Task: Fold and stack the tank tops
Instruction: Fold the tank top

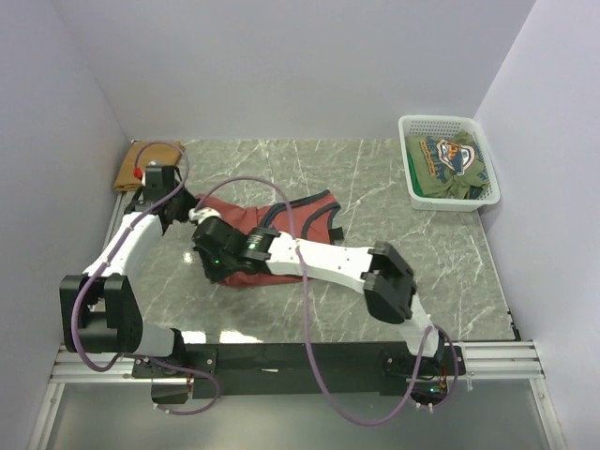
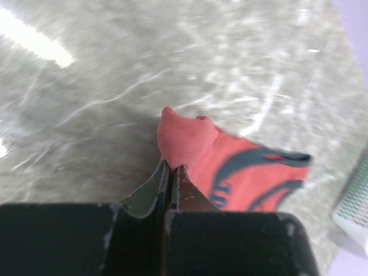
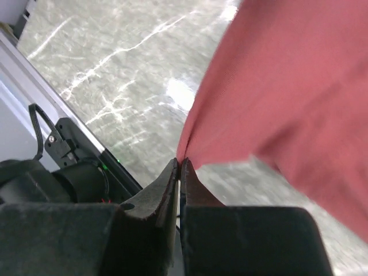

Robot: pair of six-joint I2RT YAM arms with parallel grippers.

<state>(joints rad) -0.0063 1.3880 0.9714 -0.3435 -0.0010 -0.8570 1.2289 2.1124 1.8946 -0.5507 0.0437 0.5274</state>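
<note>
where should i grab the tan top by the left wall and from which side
Pinch the tan tank top by its right-hand edge, coming from above on the open table side. It lies as a low compact pile against the left wall, which blocks that side. The left end effector and right end effector are both shut on the rust-red tank top, so one must let go first.

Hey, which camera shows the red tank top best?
Top external: it shows most of the red top, its left end held up off the table by both grippers, partly under the right arm. Left wrist shows only a pinched corner and some dark trim; right wrist only a plain red fold in the right tool.
</note>
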